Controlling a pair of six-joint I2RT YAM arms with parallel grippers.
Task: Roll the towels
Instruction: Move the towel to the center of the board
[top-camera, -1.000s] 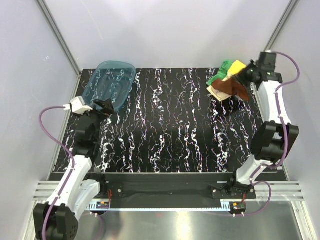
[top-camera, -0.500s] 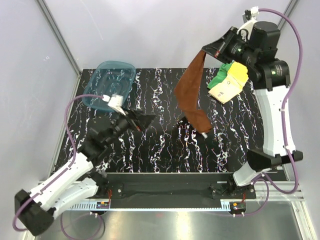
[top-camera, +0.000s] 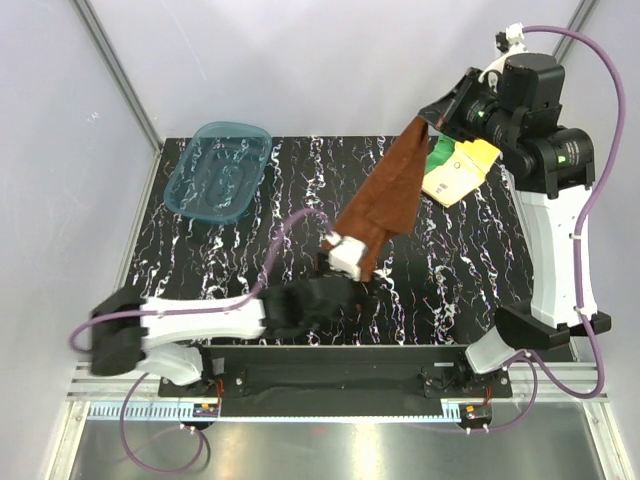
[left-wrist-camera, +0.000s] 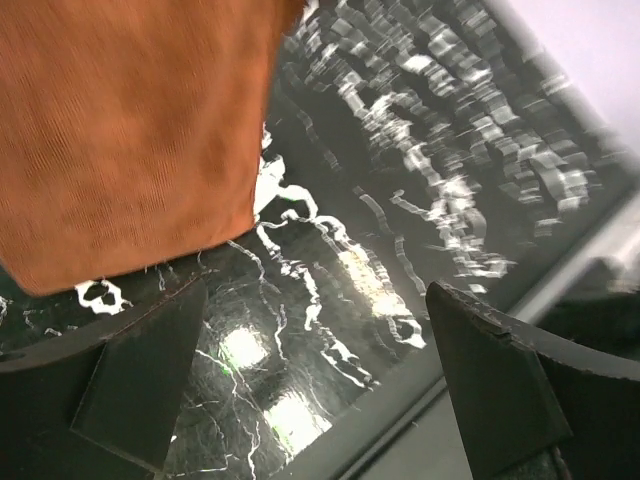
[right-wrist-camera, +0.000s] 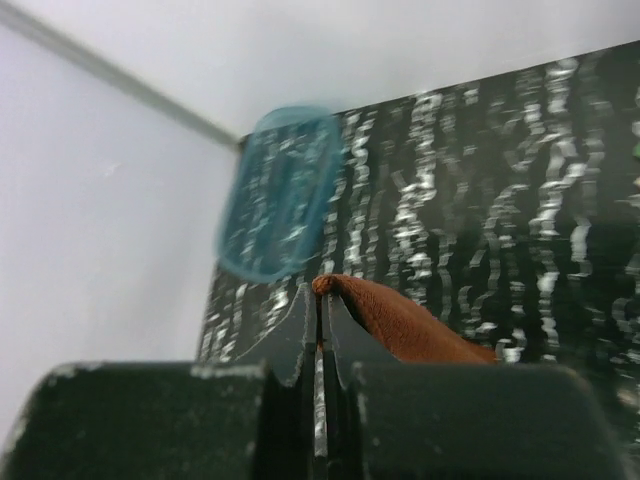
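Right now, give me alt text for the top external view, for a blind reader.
The right hand, shut on a corner of the rust-brown towel, holds it draped over the black marbled table, with the open left hand at its lower end. The yellow towel and green towel lie at far right, a teal tray far left.

A robotics lab cell (white walls (top-camera: 300, 60), aluminium struts (top-camera: 118, 75)) housing a left arm (top-camera: 200, 318) and right arm (top-camera: 562, 230).

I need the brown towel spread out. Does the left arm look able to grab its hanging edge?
Probably yes: the open left pincer is right by the brown towel, with nothing between them.
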